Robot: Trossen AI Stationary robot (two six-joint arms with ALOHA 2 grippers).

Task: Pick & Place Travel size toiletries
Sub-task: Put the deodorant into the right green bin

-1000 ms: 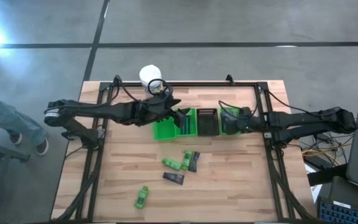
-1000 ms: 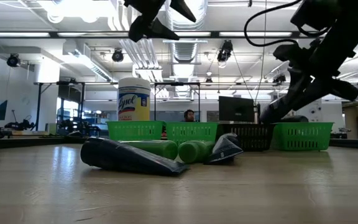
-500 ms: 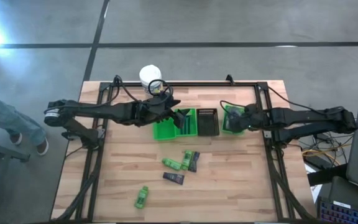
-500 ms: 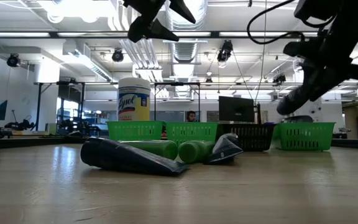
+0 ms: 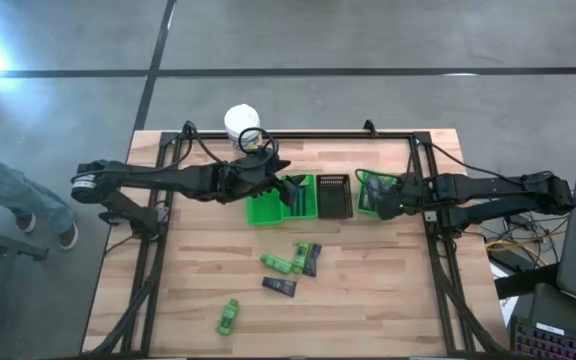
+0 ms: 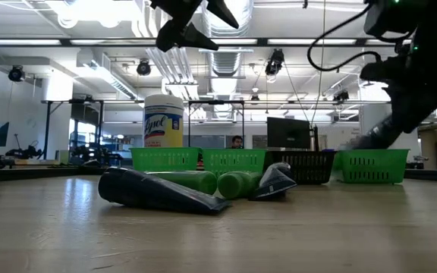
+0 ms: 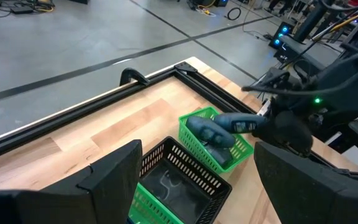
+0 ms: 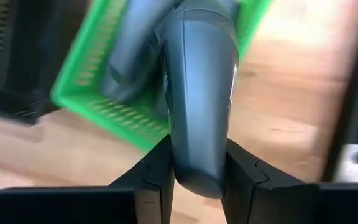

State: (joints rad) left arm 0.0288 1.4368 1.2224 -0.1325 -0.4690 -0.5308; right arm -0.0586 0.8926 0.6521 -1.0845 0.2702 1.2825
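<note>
Dark grey plastic tube [image 8: 199,93] sits pinched between my right gripper [image 8: 194,167] fingers, jaws clamped on it, held over the green mesh plastic tray [image 5: 372,194] at the table's 3 o'clock side. My left gripper [image 5: 290,186], jaws spread wide and holding nothing, hangs above the other green mesh tray [image 5: 266,206] near 12 o'clock, beside the black mesh tray [image 5: 334,196]. Loose toiletries lie at table centre toward 6 o'clock: green bottles [image 5: 275,263], a dark grey tube [image 5: 279,286], another green bottle [image 5: 229,317] further toward 7 o'clock. White-lidded jar [image 5: 240,122] at 11 o'clock.
</note>
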